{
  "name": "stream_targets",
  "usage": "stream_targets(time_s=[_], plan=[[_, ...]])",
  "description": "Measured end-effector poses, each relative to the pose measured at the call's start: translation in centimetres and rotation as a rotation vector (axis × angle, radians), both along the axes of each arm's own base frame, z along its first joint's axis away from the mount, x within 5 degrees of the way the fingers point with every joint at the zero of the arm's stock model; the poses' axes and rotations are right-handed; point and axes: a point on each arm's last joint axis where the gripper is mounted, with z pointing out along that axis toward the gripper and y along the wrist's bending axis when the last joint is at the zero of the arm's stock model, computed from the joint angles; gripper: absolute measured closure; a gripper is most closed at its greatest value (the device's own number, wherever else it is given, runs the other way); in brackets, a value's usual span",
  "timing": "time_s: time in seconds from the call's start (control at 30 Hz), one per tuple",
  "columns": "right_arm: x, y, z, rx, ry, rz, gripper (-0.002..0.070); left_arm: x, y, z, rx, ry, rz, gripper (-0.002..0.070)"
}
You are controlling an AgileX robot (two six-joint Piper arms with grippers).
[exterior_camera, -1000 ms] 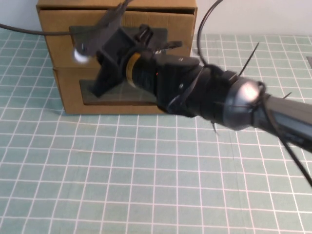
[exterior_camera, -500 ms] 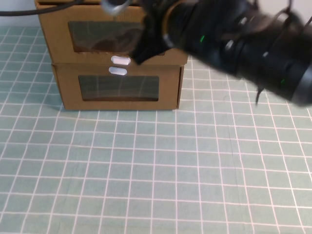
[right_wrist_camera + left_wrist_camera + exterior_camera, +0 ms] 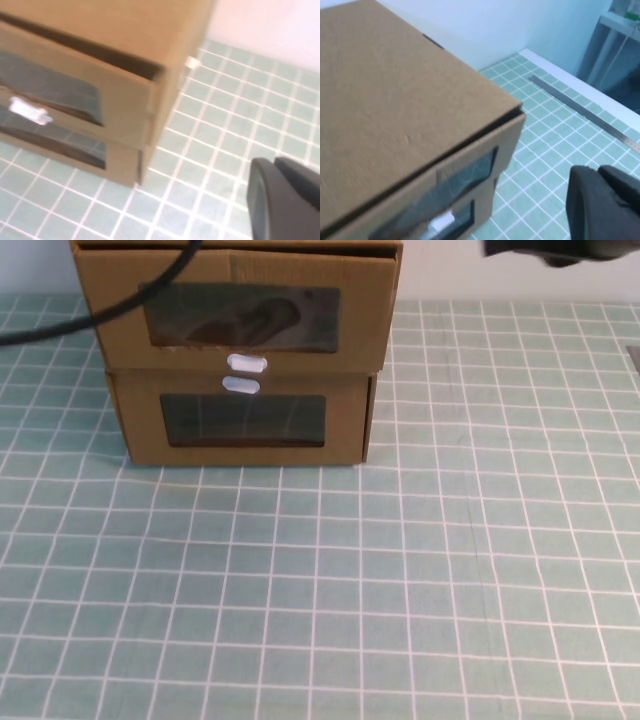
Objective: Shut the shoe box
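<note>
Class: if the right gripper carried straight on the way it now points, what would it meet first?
Probably the green mat beside the shoe box, though depth is unclear. The right gripper hangs off its right front corner; the left gripper is near its top.

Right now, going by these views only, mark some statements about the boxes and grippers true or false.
1. Two cardboard boxes are stacked: the upper box sits on the lower box. True.
2. The upper box's white tab is above its window. False: it is below the window.
3. A gripper presses on the upper box's front. False: the left gripper and the right gripper each hang off to the side of the boxes, over the mat, touching nothing.
4. A black cable crosses the upper box's front. True.
5. The mat is plain red. False: it is green with a white grid.
</note>
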Motion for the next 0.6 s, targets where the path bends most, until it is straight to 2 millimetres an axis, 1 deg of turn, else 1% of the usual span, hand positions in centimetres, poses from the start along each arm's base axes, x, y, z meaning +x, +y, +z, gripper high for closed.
stream_targets(time_s=[0.1, 0.17, 0.37, 0.47, 0.6], plan=[[-1.2, -2.2, 0.0, 0.033, 0.006, -0.04, 0.069, -2.0, 0.4, -0.7, -0.004, -0.001, 0.022, 0.068], [-2.3, -3.3, -0.2, 0.055, -0.009, -0.054, 0.069, -3.3, 0.7, -1.4, -0.013, 0.0, 0.043, 0.068], [-7.0, -6.1, -1.3, 0.159, -0.107, -0.105, 0.069, -7.8, 1.9, -5.3, -0.047, -0.026, 0.134, 0.068], [-9.5, -7.1, -2.6, 0.193, -0.162, -0.107, 0.069, -10.2, 2.5, -7.5, -0.068, -0.056, 0.187, 0.068], [-12.8, -8.1, -5.6, 0.199, -0.173, -0.101, 0.069, -13.6, 3.4, -11.0, -0.087, -0.089, 0.24, 0.068]])
